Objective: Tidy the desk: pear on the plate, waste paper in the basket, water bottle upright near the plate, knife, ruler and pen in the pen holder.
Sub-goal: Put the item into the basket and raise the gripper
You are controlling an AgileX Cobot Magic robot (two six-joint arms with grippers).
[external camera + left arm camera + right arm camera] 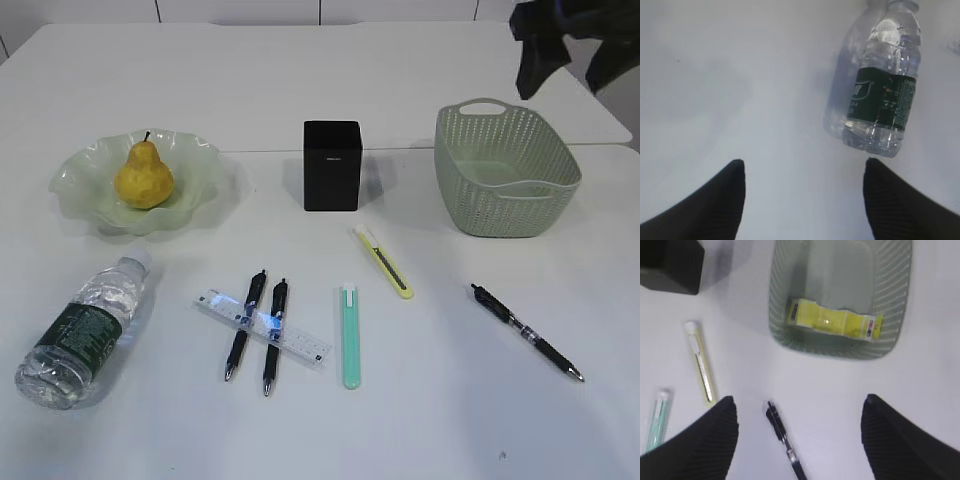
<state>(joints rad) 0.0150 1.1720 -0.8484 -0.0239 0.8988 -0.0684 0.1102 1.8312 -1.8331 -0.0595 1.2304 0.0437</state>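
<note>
A yellow pear (143, 178) sits on the pale green plate (80, 205). A clear water bottle (85, 330) lies on its side at the front left; it also shows in the left wrist view (882, 85). My left gripper (804, 167) is open and empty, with the bottle ahead to its right. A clear ruler (262, 328) lies on top of two black pens (245, 325). A green knife (351, 336) and a yellow knife (384, 261) lie mid-table. My right gripper (799, 405) is open above a third pen (785, 440). Yellow waste paper (835, 322) lies in the basket (890, 300).
The black pen holder (332, 165) stands upright at centre back. The green basket (505, 170) stands at back right, and the third pen (527, 332) lies in front of it. My right gripper (560, 40) hangs at the top right corner. My left gripper doesn't show in the exterior view.
</note>
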